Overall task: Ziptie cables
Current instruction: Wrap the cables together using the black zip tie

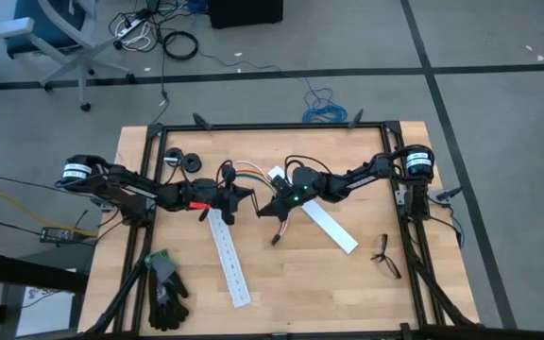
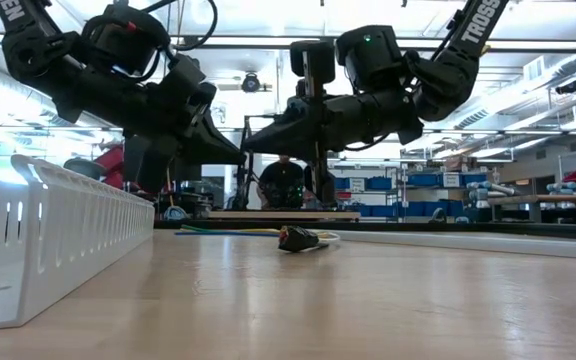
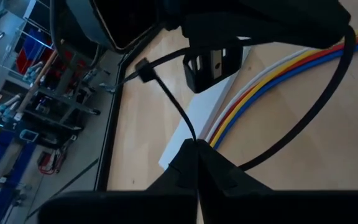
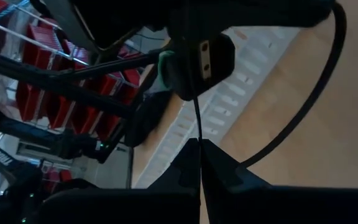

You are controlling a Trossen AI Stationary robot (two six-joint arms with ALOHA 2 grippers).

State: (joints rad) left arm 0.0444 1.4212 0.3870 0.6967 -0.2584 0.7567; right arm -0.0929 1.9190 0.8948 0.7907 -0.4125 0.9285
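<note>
Threading looks under way: left gripper [image 1: 238, 200] and right gripper [image 1: 270, 210], each clamped on the thin black plastic ziptie [image 3: 169, 99], hover above the multicoloured wire bundle [image 1: 244, 171]; next, looping needs alignment.

We count one white slotted strip, one plain white strip, one pair of spectacles [image 1: 383, 255], one black glove [image 1: 166, 291] and one bundle of cables [image 1: 244, 171].

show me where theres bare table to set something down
Free: the near middle between the long slotted strip and the spectacles, below the shorter white strip. Also the far right corner, beyond the right arm. Crowded: the centre, where both shut grippers, left and right, meet by the cables. The glove fills the near left corner.
</note>
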